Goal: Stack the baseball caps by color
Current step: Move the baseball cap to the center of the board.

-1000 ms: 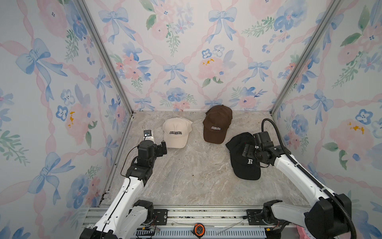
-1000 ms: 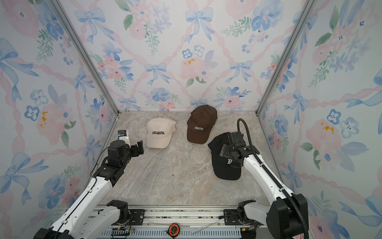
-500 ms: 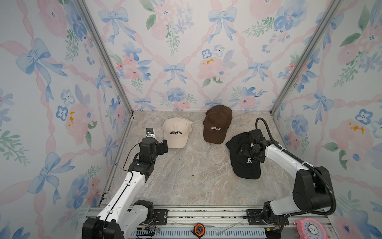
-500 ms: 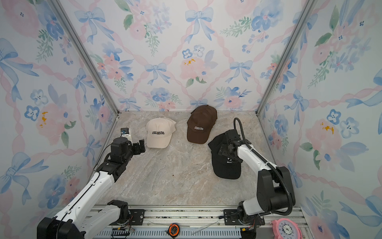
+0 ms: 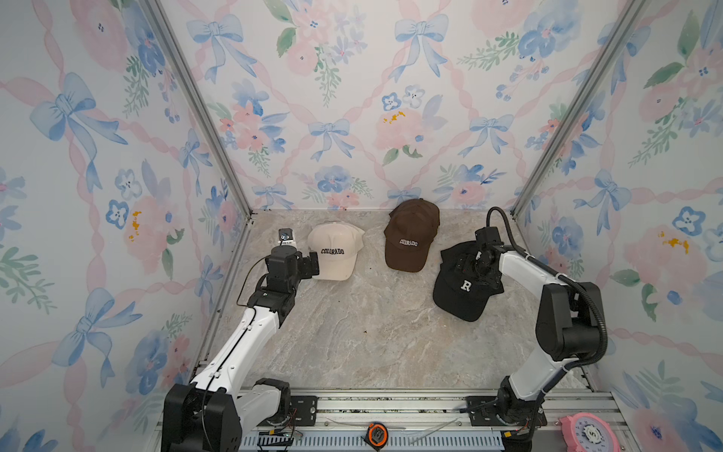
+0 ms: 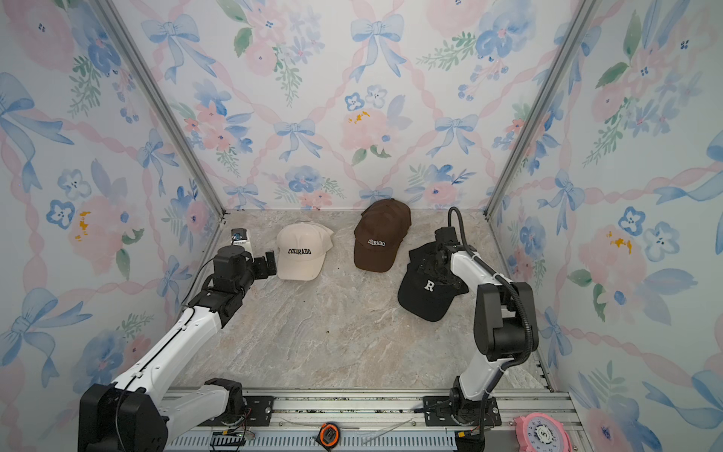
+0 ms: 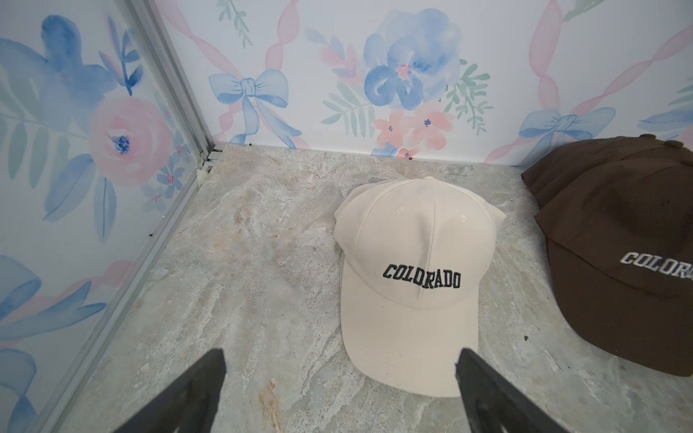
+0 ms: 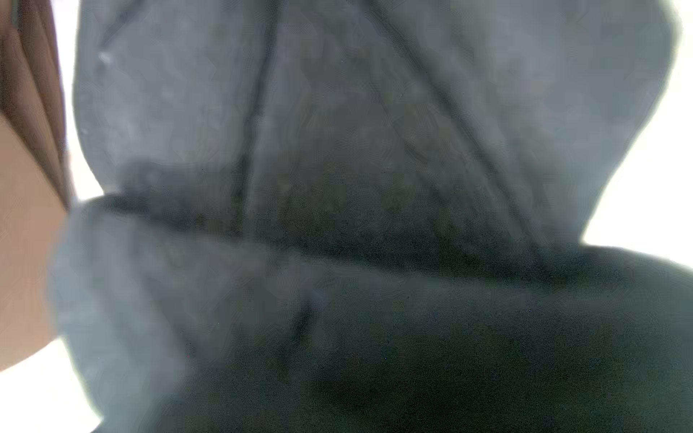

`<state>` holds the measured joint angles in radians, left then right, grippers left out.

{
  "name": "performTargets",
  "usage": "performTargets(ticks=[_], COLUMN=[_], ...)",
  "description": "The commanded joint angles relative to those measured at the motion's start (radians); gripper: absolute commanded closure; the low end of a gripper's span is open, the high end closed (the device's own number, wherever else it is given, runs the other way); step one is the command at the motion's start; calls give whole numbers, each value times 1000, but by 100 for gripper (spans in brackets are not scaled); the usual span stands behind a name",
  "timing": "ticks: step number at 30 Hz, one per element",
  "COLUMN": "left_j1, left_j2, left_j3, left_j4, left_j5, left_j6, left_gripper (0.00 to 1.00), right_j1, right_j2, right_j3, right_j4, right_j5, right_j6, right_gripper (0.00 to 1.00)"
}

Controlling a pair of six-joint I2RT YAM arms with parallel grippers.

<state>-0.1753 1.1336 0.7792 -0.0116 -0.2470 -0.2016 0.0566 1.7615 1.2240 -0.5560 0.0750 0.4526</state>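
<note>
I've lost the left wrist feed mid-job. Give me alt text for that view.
A cream cap with black "COLORADO" lies on the marble table, just ahead of the open left gripper, which holds nothing. A stack of dark brown caps sits beside it, near the floral back wall.

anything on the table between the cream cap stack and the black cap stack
Yes: the brown cap stack lies between the cream cap stack and the black cap stack, set a little farther back, in both top views.
</note>
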Motion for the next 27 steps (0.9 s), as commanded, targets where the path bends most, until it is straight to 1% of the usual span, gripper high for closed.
performTargets(ticks=[1, 6, 11, 16, 20, 24, 27], left_j1=[10, 17, 24, 29, 39, 52, 57], left_j2=[52, 143, 224, 273, 291, 307, 310], left_j3=[51, 112, 171, 200, 200, 206, 193], left_j4=[44, 76, 93, 110, 128, 125, 144], left_j5=[-8, 1, 8, 2, 1, 0, -13], left_j6=[27, 34, 39, 41, 44, 40, 39], left_gripper=[2, 2, 2, 2, 2, 2, 2], right_j1=[-40, -60, -64, -72, -78, -88, -90], right_j2=[58, 148, 258, 365, 427, 437, 389], right_j3=[66, 171, 333, 496, 595, 625, 605], right_j4=[-2, -9, -64, -132, -176, -193, -194], right_j5=[-25, -53, -53, -56, -54, -55, -82], right_j6=[-56, -108, -192, -267, -290, -291, -292], right_gripper=[3, 2, 2, 2, 3, 3, 4])
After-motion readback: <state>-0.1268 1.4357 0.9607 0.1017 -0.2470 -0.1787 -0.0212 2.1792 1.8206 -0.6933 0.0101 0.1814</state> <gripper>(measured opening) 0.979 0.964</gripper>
